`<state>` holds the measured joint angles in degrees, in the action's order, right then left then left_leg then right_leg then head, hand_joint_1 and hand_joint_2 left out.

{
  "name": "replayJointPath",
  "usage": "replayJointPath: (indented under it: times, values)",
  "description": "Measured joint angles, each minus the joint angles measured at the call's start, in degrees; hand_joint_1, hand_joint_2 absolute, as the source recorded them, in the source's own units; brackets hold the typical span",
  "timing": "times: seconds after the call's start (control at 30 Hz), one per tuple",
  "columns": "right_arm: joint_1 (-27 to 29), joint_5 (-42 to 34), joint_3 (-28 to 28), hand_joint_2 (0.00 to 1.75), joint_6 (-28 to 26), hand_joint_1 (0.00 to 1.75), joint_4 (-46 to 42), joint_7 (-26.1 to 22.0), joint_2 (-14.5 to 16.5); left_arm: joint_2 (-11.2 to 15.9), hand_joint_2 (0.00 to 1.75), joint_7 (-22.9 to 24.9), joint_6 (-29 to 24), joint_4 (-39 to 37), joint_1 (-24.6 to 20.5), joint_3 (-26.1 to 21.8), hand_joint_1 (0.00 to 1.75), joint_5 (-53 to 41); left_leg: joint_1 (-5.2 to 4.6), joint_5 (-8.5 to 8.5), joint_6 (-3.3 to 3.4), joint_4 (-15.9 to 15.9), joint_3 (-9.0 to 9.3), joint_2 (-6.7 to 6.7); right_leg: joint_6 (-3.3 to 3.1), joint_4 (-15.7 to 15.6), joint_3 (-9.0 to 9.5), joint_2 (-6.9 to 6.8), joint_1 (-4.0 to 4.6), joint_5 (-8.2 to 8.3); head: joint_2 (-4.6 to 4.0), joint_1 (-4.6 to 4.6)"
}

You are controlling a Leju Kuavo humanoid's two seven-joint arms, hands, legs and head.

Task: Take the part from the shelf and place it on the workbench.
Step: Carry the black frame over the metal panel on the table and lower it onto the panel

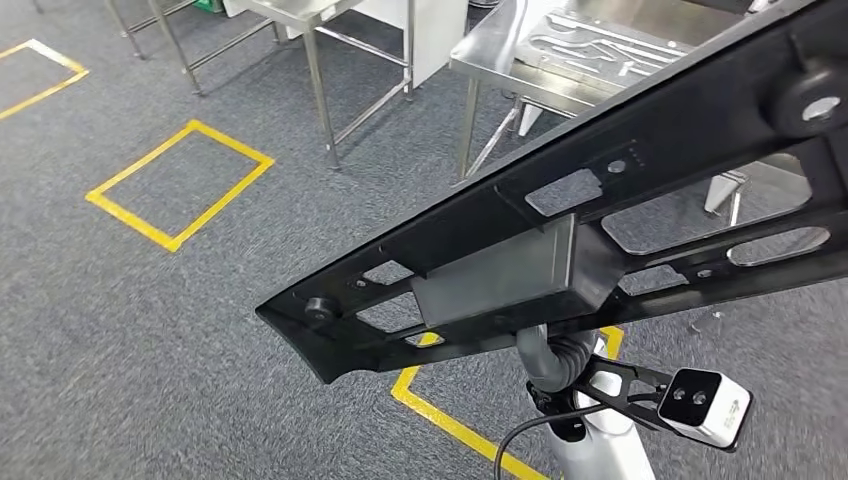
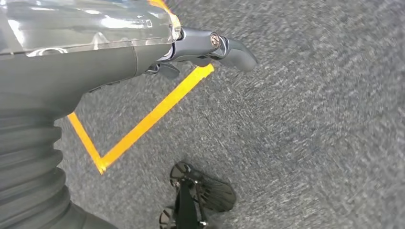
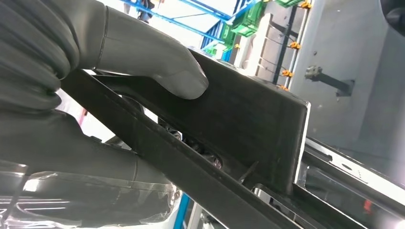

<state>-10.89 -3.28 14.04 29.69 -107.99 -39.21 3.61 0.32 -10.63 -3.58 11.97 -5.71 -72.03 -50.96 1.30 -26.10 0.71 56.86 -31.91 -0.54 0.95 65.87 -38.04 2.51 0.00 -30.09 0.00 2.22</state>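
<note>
Overhead, right hand (image 3: 110, 52) grips black part (image 1: 560, 240), grey carpet (image 1: 150, 330) below

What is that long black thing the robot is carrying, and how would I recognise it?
Look above the grey carpet with yellow taped squares, in front of the steel tables. A long black plastic part slants across the head view, gripped from below by the robot's right hand. Unlike the shiny steel furniture, it is matte black, pierced with cut-out openings, with a boxy block at its middle.
</note>
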Motion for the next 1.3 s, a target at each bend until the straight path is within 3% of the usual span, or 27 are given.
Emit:
replayJointPath:
  times: [0.07, 0.1, 0.13, 0.23, 0.3, 0.37, 0.43, 0.5, 0.57, 0.6, 0.63, 0.67, 0.7, 0.77, 0.83, 0.9, 0.97, 1.03, 1.1, 1.13, 1.17, 1.23, 1.3]
  values:
    - [0.24, 0.00, 0.01, 1.75, -0.09, 1.75, 0.03, 0.00, -0.05, 0.01, 1.75, 0.04, -0.01, 0.02, 0.24, -0.13, 0.00, 0.07, -0.15, -0.17, 0.14, 0.01, 0.02, 1.63, 0.46, 7.43, -3.92, -1.79, -0.37, -2.77, 0.00, 0.01]
    - [0.36, 0.00, 0.01, 1.75, -0.16, 1.75, 0.04, 0.00, -0.09, 0.01, 1.75, 0.03, 0.02, 0.03, 0.29, -0.21, 0.00, 0.14, -0.17, -0.27, 0.09, 0.02, 0.08, 2.43, 0.64, 8.82, -4.74, -2.08, -0.58, -2.70, 0.00, 0.01]
    - [0.43, 0.00, 0.01, 1.75, -0.26, 1.75, 0.05, 0.00, -0.12, 0.00, 1.75, 0.00, 0.08, 0.04, 0.28, -0.30, 0.00, 0.22, -0.17, -0.40, -0.01, 0.03, 0.20, 3.18, 0.77, 7.77, -4.28, -2.37, -0.76, -1.51, 0.00, 0.01]
    - [0.41, -0.05, 0.01, 1.75, -0.59, 1.75, 0.06, 0.00, -0.16, -0.03, 1.75, -0.10, 0.34, 0.06, 0.12, -0.42, 0.00, 0.34, -0.29, -1.02, -0.67, 0.09, 0.96, 4.93, 0.52, -3.92, 1.84, -5.28, -0.71, 3.86, 0.00, 0.01]
    - [0.37, -0.17, 0.01, 1.75, -0.81, 1.75, 0.05, 0.00, -0.19, -0.03, 1.75, -0.14, 0.47, 0.08, 0.04, -0.52, 0.00, 0.34, -0.53, -1.43, -1.36, 0.14, 1.38, 5.85, -0.13, -7.80, 3.79, -6.43, -0.26, 4.69, 0.00, 0.01]
    - [0.39, -0.25, 0.01, 1.75, -0.90, 1.75, 0.02, 0.00, -0.27, -0.04, 1.75, -0.20, 0.55, 0.11, -0.08, -0.64, 0.00, 0.39, -0.53, -1.68, -2.10, -0.01, 1.80, 6.79, -0.88, -8.03, 3.75, -5.26, -0.06, 4.60, 0.00, 0.01]
    - [0.39, -0.30, 0.03, 1.75, -0.88, 1.75, -0.05, 0.00, -0.32, -0.09, 1.75, -0.42, 0.67, 0.12, -0.29, -0.75, 0.00, 0.52, -0.26, -2.79, -2.70, 1.12, 1.69, 5.28, -1.64, -8.48, 4.02, -4.05, -0.30, 4.81, 0.00, 0.01]
    - [0.42, -0.35, 0.10, 1.75, -0.84, 1.75, -0.09, 0.00, -0.32, -0.14, 1.75, -0.73, 0.82, 0.12, -0.29, -0.86, 0.00, 0.75, -0.04, -5.99, -2.98, 6.75, -0.77, 2.29, -2.20, -8.77, 4.27, -2.89, -0.47, 4.94, 0.00, 0.01]
    - [0.60, -0.37, 0.17, 1.75, -0.80, 1.75, -0.07, 0.00, -0.32, -0.14, 1.75, -0.99, 0.93, 0.12, -0.02, -0.92, 0.00, 0.96, -0.02, -9.06, -3.09, 14.57, -4.84, 1.12, -2.44, -8.71, 4.30, -1.45, -0.32, 4.88, 0.00, 0.01]
    - [0.72, -0.37, 0.19, 1.75, -0.79, 1.75, -0.05, 0.00, -0.32, -0.15, 1.75, -1.11, 1.00, 0.12, 0.10, -0.95, 0.00, 1.04, -0.04, -9.18, -3.09, 16.61, -6.16, 0.98, -2.48, -8.66, 4.33, -0.62, -0.23, 4.84, 0.00, 0.01]
    - [0.81, -0.37, 0.21, 1.75, -0.79, 1.75, -0.05, 0.00, -0.32, -0.16, 1.75, -1.19, 1.07, 0.12, 0.17, -0.96, 0.00, 1.08, -0.04, -8.09, -3.01, 16.36, -6.44, 0.89, -2.48, -8.59, 4.42, 0.20, -0.17, 4.79, 0.00, 0.02]
    - [0.86, -0.37, 0.23, 1.75, -0.78, 1.75, -0.05, 0.00, -0.32, -0.17, 1.75, -1.26, 1.13, 0.12, 0.18, -0.96, 0.00, 1.15, -0.04, -5.94, -2.85, 13.73, -5.58, 0.66, -2.44, -8.50, 4.56, 1.00, -0.14, 4.70, 0.00, 0.01]
    - [0.88, -0.37, 0.25, 1.75, -0.78, 1.75, -0.05, 0.00, -0.31, -0.18, 1.75, -1.31, 1.16, 0.12, 0.17, -0.97, 0.00, 1.21, -0.03, -3.44, -2.62, 9.57, -4.00, -0.17, -2.35, -8.39, 4.70, 1.75, -0.15, 4.58, 0.00, 0.01]
    - [0.86, -0.37, 0.32, 1.75, -0.77, 1.75, -0.05, 0.00, -0.32, -0.18, 1.75, -1.38, 1.20, 0.13, 0.14, -1.03, 0.00, 1.33, -0.01, -0.64, -2.09, 2.68, -1.08, -2.41, -1.93, -8.12, 4.67, 3.12, -0.13, 4.40, 0.00, 0.01]
    - [0.91, -0.39, 0.40, 1.75, -0.77, 1.75, -0.05, 0.00, -0.32, -0.16, 1.75, -1.48, 1.24, 0.14, 0.12, -1.11, 0.00, 1.43, -0.19, -0.66, -1.66, 0.84, -0.19, -3.22, -1.26, -8.03, 4.29, 4.31, -0.34, 4.48, 0.00, 0.01]
    - [1.03, -0.39, 0.43, 1.75, -0.79, 1.75, -0.08, 0.00, -0.33, -0.24, 1.75, -1.63, 1.39, 0.16, -0.07, -1.14, 0.00, 1.51, -0.17, -0.43, -1.08, 0.39, 0.02, -2.09, -0.50, -8.02, 4.03, 4.95, -0.49, 4.52, 0.00, 0.01]
    - [1.00, -0.31, 0.44, 1.75, -0.83, 1.75, -0.16, 0.00, -0.36, -0.36, 1.75, -1.86, 1.71, 0.18, -0.28, -1.14, 0.00, 1.53, 0.08, -0.10, -0.35, -0.30, 0.35, -0.77, 0.07, -5.53, 2.79, 2.57, -0.27, 2.90, 0.00, -0.01]
    - [1.00, -0.18, 0.48, 1.75, -0.85, 1.75, -0.21, 0.00, -0.38, -0.40, 1.75, -2.04, 2.00, 0.19, -0.20, -1.14, 0.00, 1.53, 0.02, -0.08, 0.04, -0.54, 0.50, 0.56, 0.44, 1.41, -0.71, -0.90, -0.32, -0.63, 0.00, -0.02]
    - [1.14, -0.13, 0.51, 1.75, -0.87, 1.75, -0.19, 0.00, -0.40, -0.40, 1.75, -2.11, 2.12, 0.19, -0.02, -1.16, 0.00, 1.52, -0.09, -0.25, 0.05, -0.47, 0.53, 2.05, 0.74, 7.78, -4.13, -2.06, -0.60, -2.63, 0.00, -0.02]
    - [1.18, -0.13, 0.51, 1.75, -0.88, 1.75, -0.18, 0.00, -0.40, -0.40, 1.75, -2.14, 2.14, 0.19, 0.00, -1.16, 0.00, 1.52, -0.10, -0.38, -0.01, -0.42, 0.60, 2.78, 0.83, 8.10, -4.39, -2.26, -0.70, -2.03, 0.00, -0.02]
    - [1.19, -0.11, 0.51, 1.75, -0.87, 1.75, -0.19, 0.00, -0.40, -0.41, 1.75, -2.17, 2.17, 0.19, -0.02, -1.17, 0.00, 1.52, -0.10, -0.54, -0.11, -0.37, 0.72, 3.46, 0.84, 6.04, -3.39, -2.53, -0.77, -0.43, 0.00, -0.02]
    - [1.18, -0.07, 0.51, 1.75, -0.86, 1.75, -0.20, 0.00, -0.40, -0.45, 1.75, -2.24, 2.25, 0.19, -0.14, -1.17, 0.00, 1.56, -0.19, -0.97, -0.49, -0.25, 1.15, 4.56, 0.48, -2.21, 0.94, -4.39, -0.62, 3.30, 0.00, -0.02]
    - [1.16, -0.02, 0.55, 1.75, -0.86, 1.75, -0.23, 0.00, -0.40, -0.49, 1.75, -2.30, 2.33, 0.19, -0.20, -1.20, 0.00, 1.63, -0.45, -1.41, -1.11, -0.19, 1.59, 5.42, -0.15, -7.59, 3.71, -6.01, -0.24, 4.84, 0.00, -0.02]
